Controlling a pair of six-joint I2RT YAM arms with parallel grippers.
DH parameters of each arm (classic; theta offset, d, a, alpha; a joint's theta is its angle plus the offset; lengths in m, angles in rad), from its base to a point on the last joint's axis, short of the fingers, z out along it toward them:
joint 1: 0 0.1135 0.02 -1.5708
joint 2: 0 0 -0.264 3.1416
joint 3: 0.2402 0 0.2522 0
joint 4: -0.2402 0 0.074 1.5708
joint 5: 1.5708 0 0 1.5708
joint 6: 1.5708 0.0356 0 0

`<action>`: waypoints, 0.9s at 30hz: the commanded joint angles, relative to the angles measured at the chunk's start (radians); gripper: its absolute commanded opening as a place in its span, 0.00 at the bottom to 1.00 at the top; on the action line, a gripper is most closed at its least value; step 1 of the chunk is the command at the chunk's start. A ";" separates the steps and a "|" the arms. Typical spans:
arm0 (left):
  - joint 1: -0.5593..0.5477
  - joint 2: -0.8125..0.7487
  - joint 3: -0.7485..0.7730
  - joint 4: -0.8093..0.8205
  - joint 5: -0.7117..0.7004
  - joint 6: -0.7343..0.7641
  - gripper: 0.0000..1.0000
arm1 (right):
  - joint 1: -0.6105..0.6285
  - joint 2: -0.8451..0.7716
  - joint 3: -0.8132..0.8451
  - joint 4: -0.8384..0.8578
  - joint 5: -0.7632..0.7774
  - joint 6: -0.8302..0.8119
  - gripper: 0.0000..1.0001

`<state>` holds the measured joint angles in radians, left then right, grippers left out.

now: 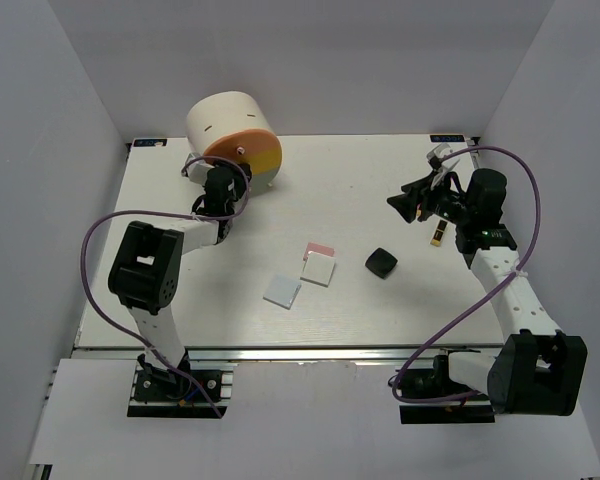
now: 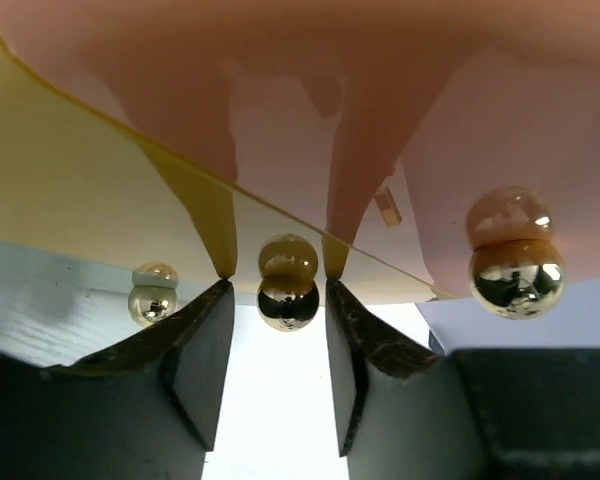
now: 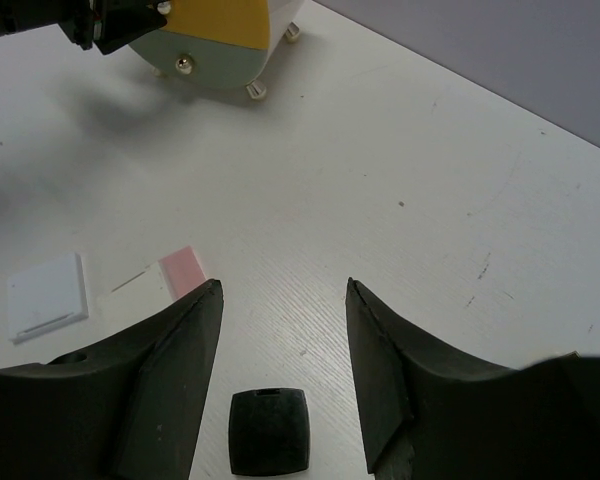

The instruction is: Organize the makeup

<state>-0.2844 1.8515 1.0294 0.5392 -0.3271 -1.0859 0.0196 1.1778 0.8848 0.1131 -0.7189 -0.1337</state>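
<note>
Cream cylinder box point(image 1: 225, 120) with orange and yellow drawer fronts stands at the far left of the white table point(image 1: 380, 170). Left gripper point(image 2: 277, 288) is right up against its glossy drawer face point(image 2: 300, 100). Its jaws are released and straddle the middle gold knob point(image 2: 287, 300), with a sliver of gap on each side, so nothing is grasped. Two more gold knobs flank it point(image 2: 152, 303) point(image 2: 517, 278). Makeup lies well apart from the cylinder, nearer the arm bases and to its right. First comes a white square point(image 1: 282, 290), then a second white square point(image 1: 318, 270) touching a pink square point(image 1: 321, 247), then the black compact point(image 1: 381, 263) farthest right. Right gripper point(image 3: 283, 290) hangs above the compact, far right of the cylinder, jaws released and empty. A small black-gold stick point(image 1: 438, 234) shows beneath that wrist; I cannot tell whether it rests on the table.
</note>
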 commanded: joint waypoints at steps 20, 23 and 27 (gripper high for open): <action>-0.061 -0.159 -0.187 0.145 0.010 -0.075 0.20 | -0.009 -0.058 -0.007 -0.042 -0.014 -0.029 0.57; -0.090 -0.224 -0.259 0.159 0.008 -0.080 0.19 | -0.009 -0.066 -0.010 -0.070 0.002 -0.032 0.56; -0.124 -0.309 -0.350 0.154 -0.006 -0.085 0.20 | -0.009 -0.075 -0.015 -0.102 0.009 -0.043 0.56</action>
<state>-0.3843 1.6390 0.7219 0.6628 -0.3355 -1.1542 0.0147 1.1248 0.8810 0.0425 -0.7147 -0.1596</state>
